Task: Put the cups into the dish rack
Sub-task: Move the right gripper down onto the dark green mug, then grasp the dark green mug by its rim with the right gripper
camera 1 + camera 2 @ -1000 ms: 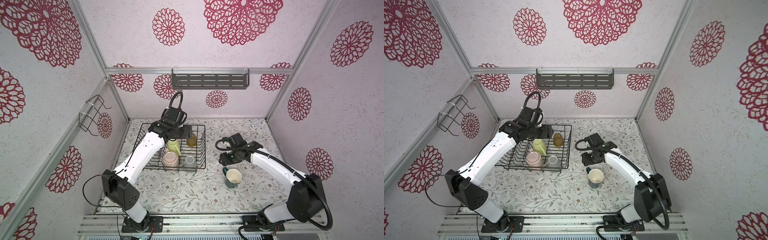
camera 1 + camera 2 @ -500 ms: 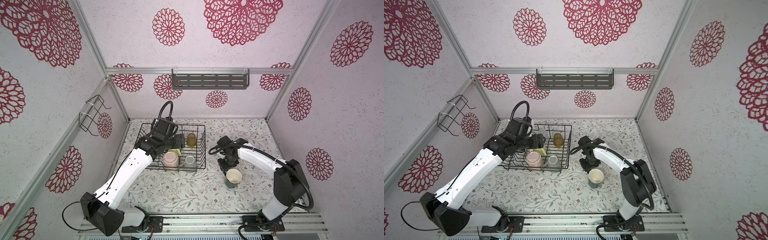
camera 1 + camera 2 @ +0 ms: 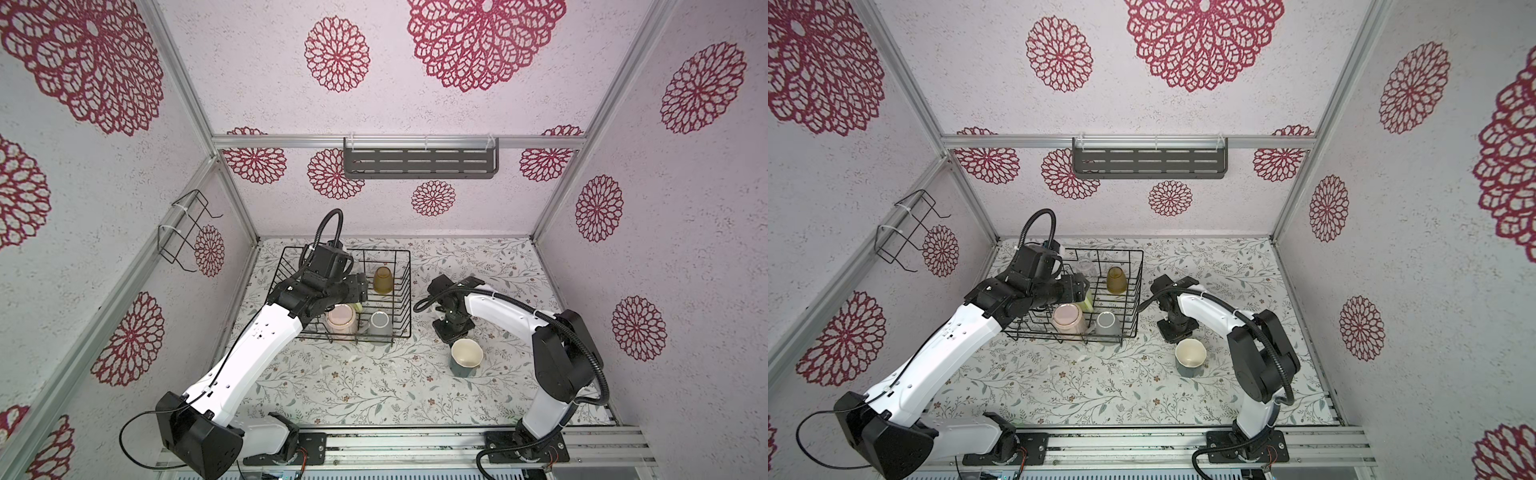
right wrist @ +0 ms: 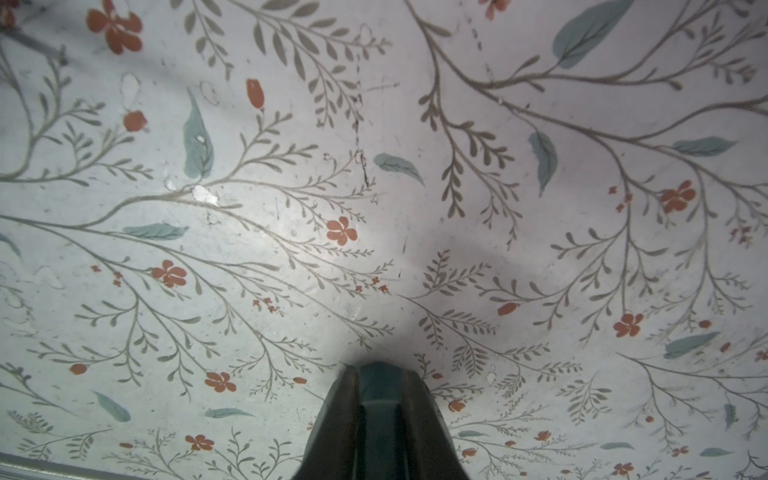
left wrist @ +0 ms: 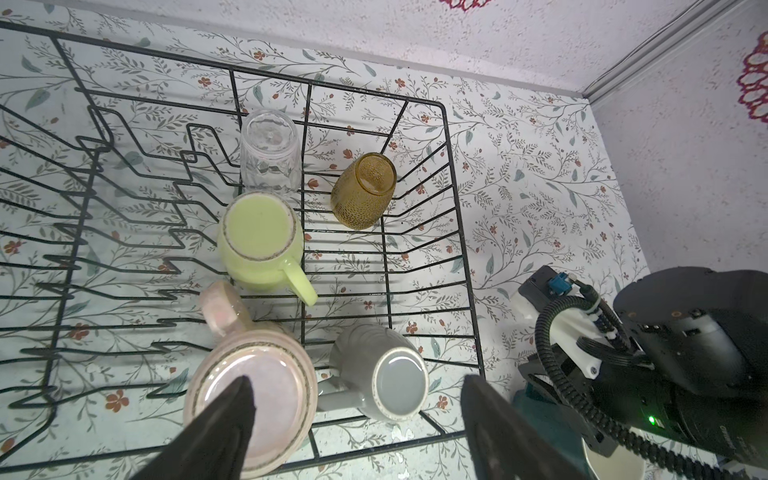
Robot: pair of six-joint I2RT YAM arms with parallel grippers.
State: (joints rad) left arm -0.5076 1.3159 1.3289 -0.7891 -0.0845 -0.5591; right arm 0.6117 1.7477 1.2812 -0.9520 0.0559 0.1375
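at the right gripper [image 4: 380, 370], teal mug [image 3: 466, 354] pinched by handle

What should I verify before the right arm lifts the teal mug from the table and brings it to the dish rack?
1. Right gripper on the teal mug: a teal part sits between its closed fingers in the right wrist view. Ok.
2. Grip firm enough to lift: cannot tell.
3. Teal mug upright on the table, outside the dish rack: ok.
4. Free place in the rack: bare wires between the amber tumbler and the grey mug. Ok.
5. Left gripper open and empty: ok.
6. Way into the rack free: not ok, the left gripper hangs over the grey mug and the pink tumbler.
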